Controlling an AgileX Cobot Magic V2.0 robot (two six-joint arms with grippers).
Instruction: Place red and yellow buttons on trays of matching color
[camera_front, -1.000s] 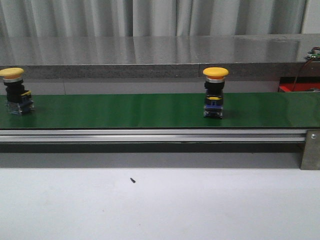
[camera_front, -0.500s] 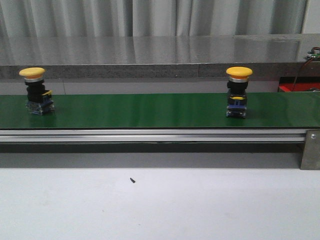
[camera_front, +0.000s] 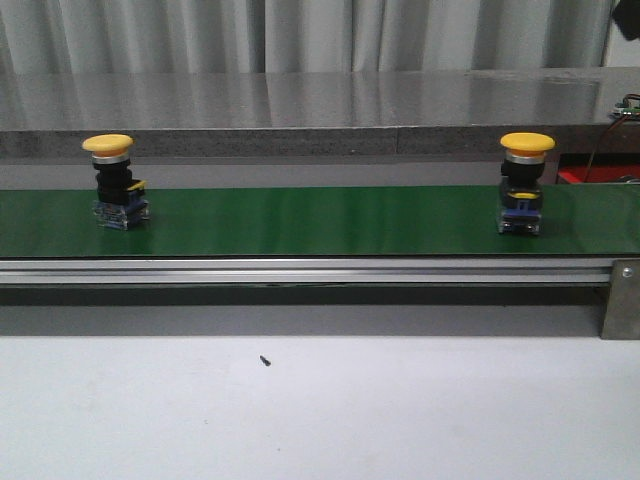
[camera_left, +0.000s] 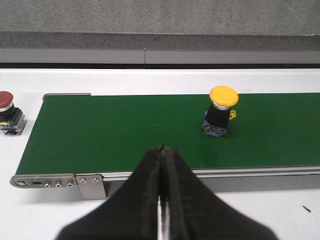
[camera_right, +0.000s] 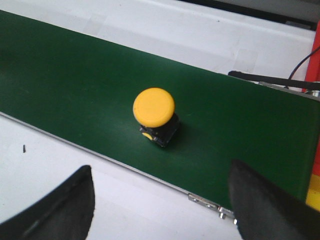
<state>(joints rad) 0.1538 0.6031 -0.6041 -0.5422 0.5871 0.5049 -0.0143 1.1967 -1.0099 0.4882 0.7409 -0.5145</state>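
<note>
Two yellow buttons ride upright on the green conveyor belt (camera_front: 320, 220): one at the left (camera_front: 112, 185), one at the right (camera_front: 524, 185). In the left wrist view my left gripper (camera_left: 161, 148) is shut and empty, above the belt's near rail, with the left yellow button (camera_left: 221, 110) farther out on the belt. A red button (camera_left: 7, 112) stands on the white surface just past the belt's end. My right gripper (camera_right: 161, 167) is open over the near belt edge, the other yellow button (camera_right: 155, 112) lying beyond its fingers. The edges of a red tray and a yellow tray show at the right of the right wrist view.
A grey stone ledge (camera_front: 320, 110) runs behind the belt. A metal bracket (camera_front: 620, 300) closes the belt's right end, with a red item (camera_front: 598, 176) and a cable (camera_right: 280, 79) near it. A small black speck (camera_front: 265, 360) lies on the white table.
Both yellow buttons have travelled to the right along the belt; part of a gripper now shows in the top right corner of the front view.
</note>
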